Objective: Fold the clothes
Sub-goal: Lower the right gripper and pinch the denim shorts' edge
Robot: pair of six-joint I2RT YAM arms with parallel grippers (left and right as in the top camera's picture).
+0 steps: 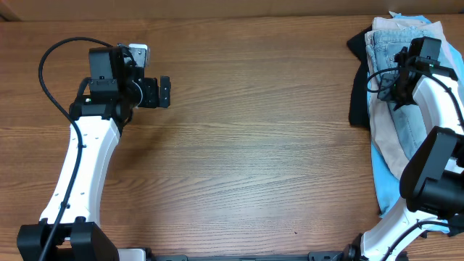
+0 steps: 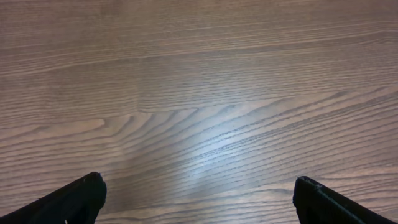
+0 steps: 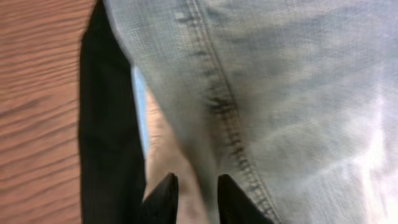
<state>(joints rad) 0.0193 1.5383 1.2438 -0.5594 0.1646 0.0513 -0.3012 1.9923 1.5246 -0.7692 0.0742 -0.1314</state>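
The clothes lie in a pile at the table's right edge. Light-blue faded denim shorts (image 1: 384,54) are on top, over a beige garment (image 1: 389,145), a sky-blue one (image 1: 389,192) and a black one (image 1: 357,101). My right gripper (image 1: 397,90) is down on the pile. In the right wrist view its fingers (image 3: 196,180) are nearly closed, not yet pinching cloth at the stitched edge of the denim shorts (image 3: 280,93), with beige (image 3: 163,155), sky-blue (image 3: 139,106) and black (image 3: 109,137) cloth beside. My left gripper (image 1: 165,92) is open and empty over bare wood, its fingers (image 2: 199,183) spread wide.
The wooden table (image 1: 254,145) stretches between the two arms. The left arm's black cable (image 1: 54,54) loops at the far left. The pile hangs over the table's right edge.
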